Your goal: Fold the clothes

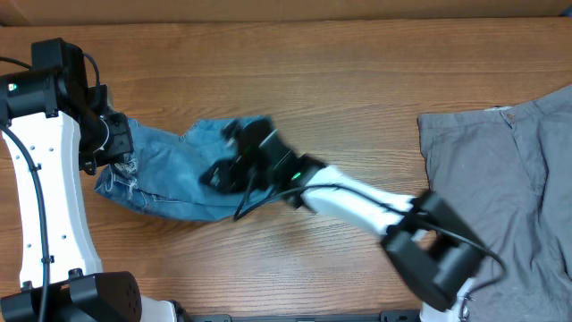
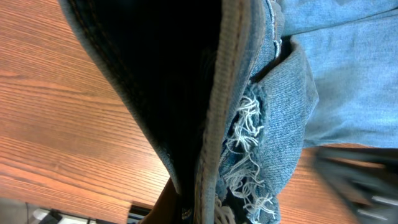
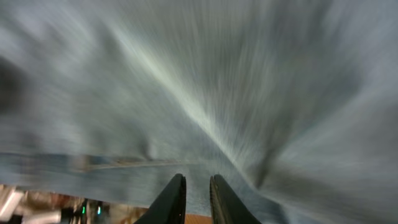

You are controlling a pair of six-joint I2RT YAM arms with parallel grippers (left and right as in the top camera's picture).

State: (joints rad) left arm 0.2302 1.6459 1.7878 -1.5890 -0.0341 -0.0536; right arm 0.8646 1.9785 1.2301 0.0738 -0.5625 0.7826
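Left hand: closed on the frayed hem of the jeans, fingers hidden by denim. The jeans are held up off the worktop by the left hand, stretching towards the right hand. Right hand: fingers narrow against blurred denim, not gripping yet. Grey trousers: well apart from both hands, cut off by the frame.
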